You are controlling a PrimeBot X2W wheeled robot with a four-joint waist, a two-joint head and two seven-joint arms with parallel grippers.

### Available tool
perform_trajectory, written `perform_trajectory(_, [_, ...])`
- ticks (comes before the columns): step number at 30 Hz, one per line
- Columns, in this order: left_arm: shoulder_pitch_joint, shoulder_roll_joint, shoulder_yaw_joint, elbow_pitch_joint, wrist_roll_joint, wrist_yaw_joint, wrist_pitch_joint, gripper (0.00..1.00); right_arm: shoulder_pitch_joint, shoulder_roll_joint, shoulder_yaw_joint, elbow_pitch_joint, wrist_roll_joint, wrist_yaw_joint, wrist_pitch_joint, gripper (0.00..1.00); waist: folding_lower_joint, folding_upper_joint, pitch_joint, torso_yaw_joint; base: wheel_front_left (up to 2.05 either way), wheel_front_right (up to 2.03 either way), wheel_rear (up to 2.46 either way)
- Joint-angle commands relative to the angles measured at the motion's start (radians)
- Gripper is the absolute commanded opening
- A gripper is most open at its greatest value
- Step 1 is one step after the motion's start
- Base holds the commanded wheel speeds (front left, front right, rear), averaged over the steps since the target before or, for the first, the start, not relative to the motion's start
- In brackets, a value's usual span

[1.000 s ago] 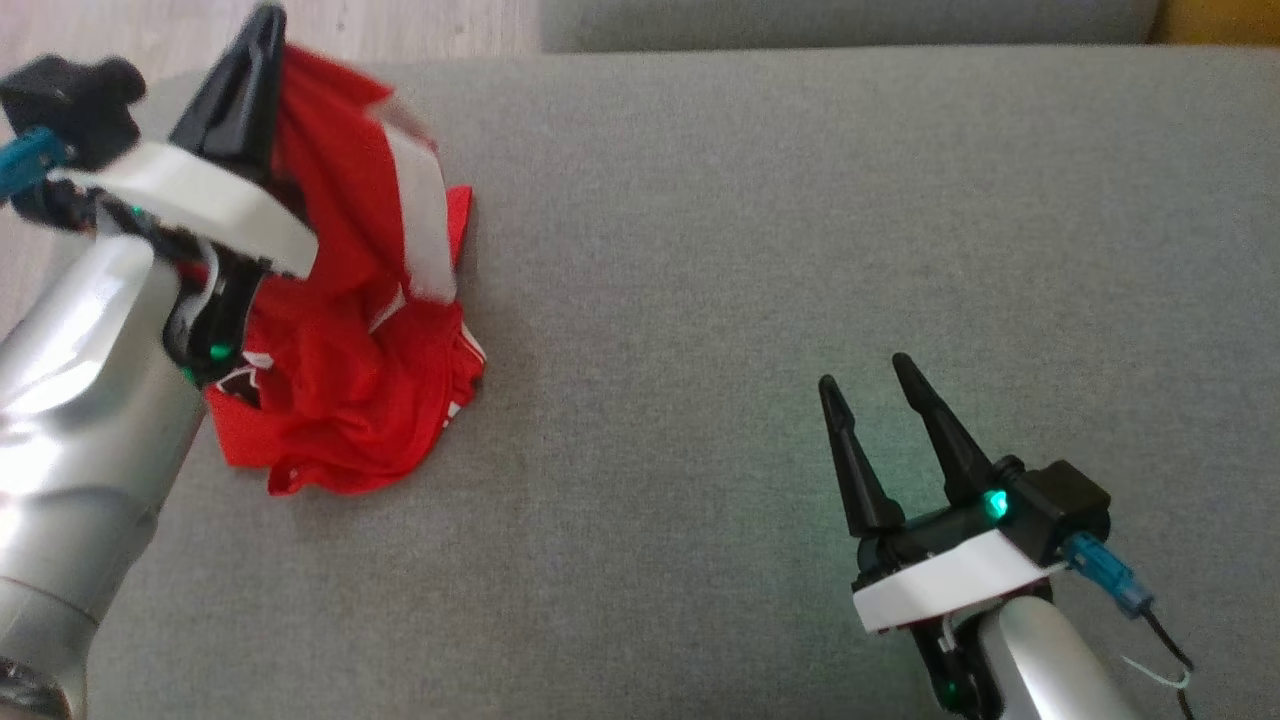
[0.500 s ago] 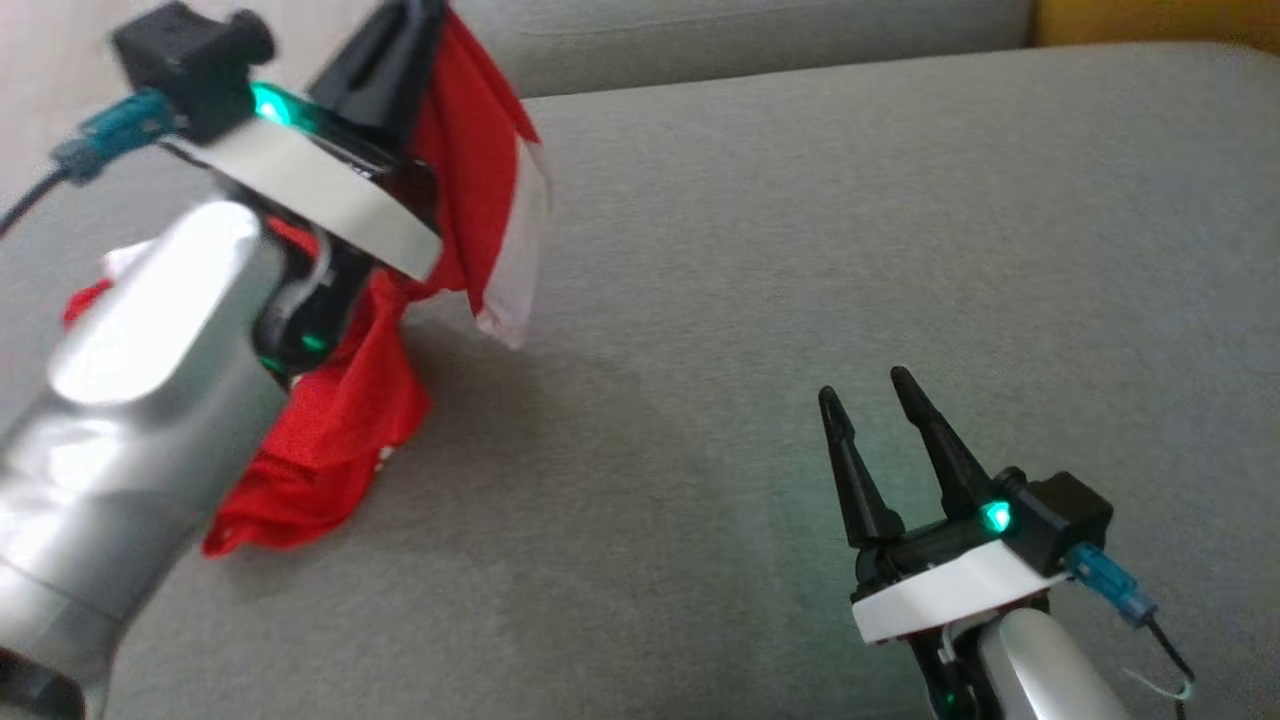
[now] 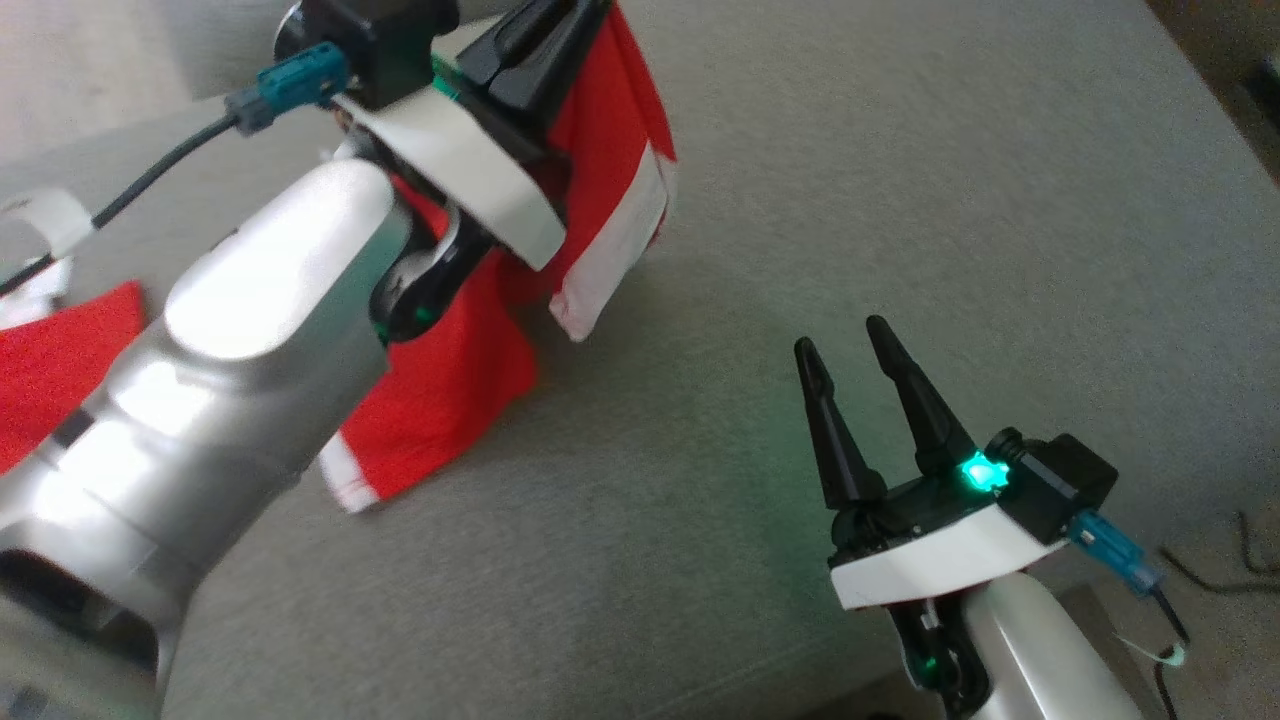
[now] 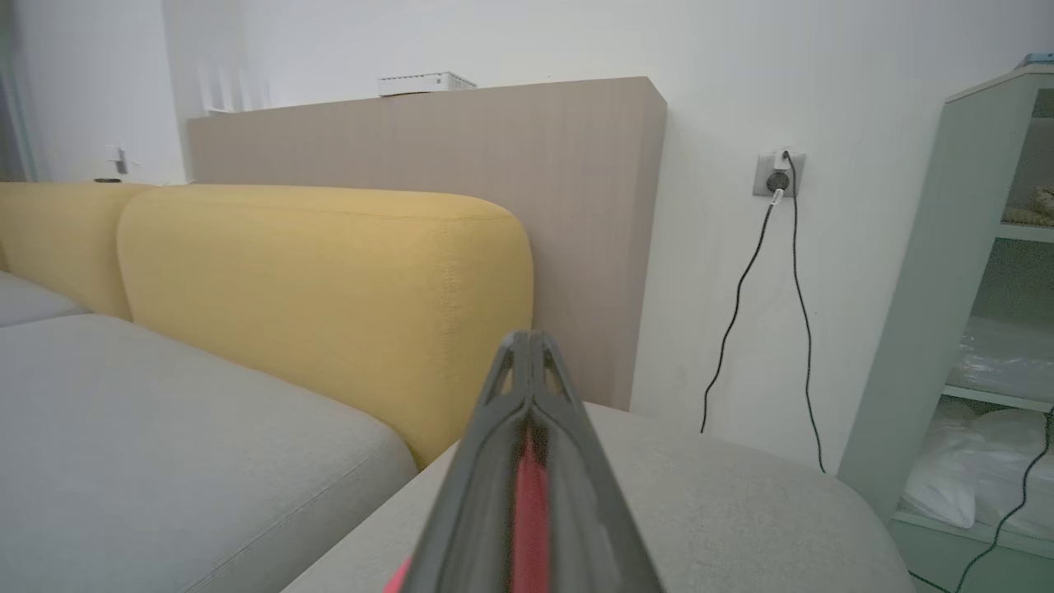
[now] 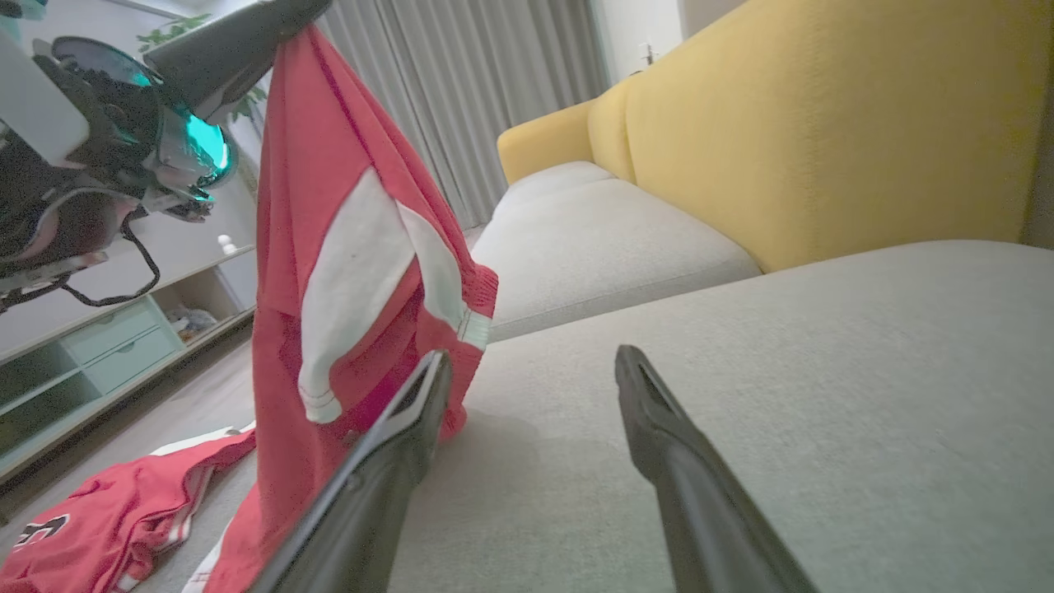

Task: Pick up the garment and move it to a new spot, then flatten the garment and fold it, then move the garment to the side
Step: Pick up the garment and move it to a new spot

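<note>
The garment (image 3: 605,160), red with white panels, hangs from my left gripper (image 3: 575,18), which is shut on its top edge high above the grey sofa seat (image 3: 900,200). Its lower end (image 3: 440,400) still touches the seat. The left wrist view shows the two fingers (image 4: 531,371) pressed together with red cloth (image 4: 531,494) between them. In the right wrist view the garment (image 5: 329,247) hangs just left of my right gripper (image 5: 531,366). My right gripper (image 3: 845,345) stands open and empty low at the right, apart from the cloth.
More red cloth (image 3: 60,350) lies on the seat at the far left (image 5: 107,511); I cannot tell whether it is joined to the hanging piece. A yellow backrest (image 5: 823,123) borders the seat. Cables (image 3: 1240,570) lie beyond the sofa's right edge.
The camera has shifted. My left gripper has risen and moved right with the garment, which now hangs unfurled instead of lying in a heap. The right gripper has stayed open but has moved a little.
</note>
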Motion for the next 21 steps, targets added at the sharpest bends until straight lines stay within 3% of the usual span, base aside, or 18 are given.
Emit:
perform_trajectory(1, [-0.075, 0.011, 0.025, -0.010, 0.003, 0.002, -0.010, 0.00, -0.031, -0.004, 0.024, -0.040, 0.009, -0.001, -0.011, 1.00, -0.0001, 0.0000, 0.053, -0.067, 0.00, 0.00, 0.00])
perform_trajectory(2, [-0.080, 0.003, 0.003, -0.008, -0.007, 0.002, -0.005, 0.16, -0.031, -0.004, 0.025, -0.042, 0.012, -0.001, -0.011, 1.00, -0.0001, 0.0000, 0.058, -0.075, 0.00, 0.00, 0.00])
perform_trajectory(3, [-0.082, 0.001, -0.020, -0.002, -0.019, 0.002, 0.006, 0.88, -0.031, -0.004, 0.025, -0.044, 0.015, -0.001, -0.011, 1.00, -0.0001, 0.0000, 0.060, -0.080, 0.00, 0.00, 0.00])
perform_trajectory(4, [-0.086, 0.004, -0.046, 0.005, -0.023, 0.002, 0.019, 1.00, -0.031, -0.004, 0.024, -0.045, 0.016, -0.001, -0.011, 1.00, -0.0001, 0.0000, 0.061, -0.083, 0.00, 0.00, 0.00])
perform_trajectory(7, [-0.096, 0.023, -0.104, 0.029, -0.015, 0.002, 0.011, 1.00, -0.029, -0.004, 0.015, -0.046, 0.018, -0.001, -0.011, 1.00, -0.0001, 0.0000, 0.058, -0.080, 0.00, 0.00, 0.00])
perform_trajectory(14, [-0.084, 0.047, -0.115, 0.098, -0.029, 0.002, -0.069, 1.00, -0.020, -0.004, -0.016, -0.035, -0.005, -0.001, -0.011, 1.00, -0.0001, 0.0000, 0.013, -0.001, 0.00, 0.00, 0.00])
perform_trajectory(21, [0.010, 0.093, -0.048, 0.120, -0.032, 0.029, -0.128, 1.00, 0.010, -0.004, -0.069, -0.010, -0.055, -0.001, -0.011, 1.00, -0.0001, 0.0000, -0.064, 0.166, 0.00, 0.00, 0.00])
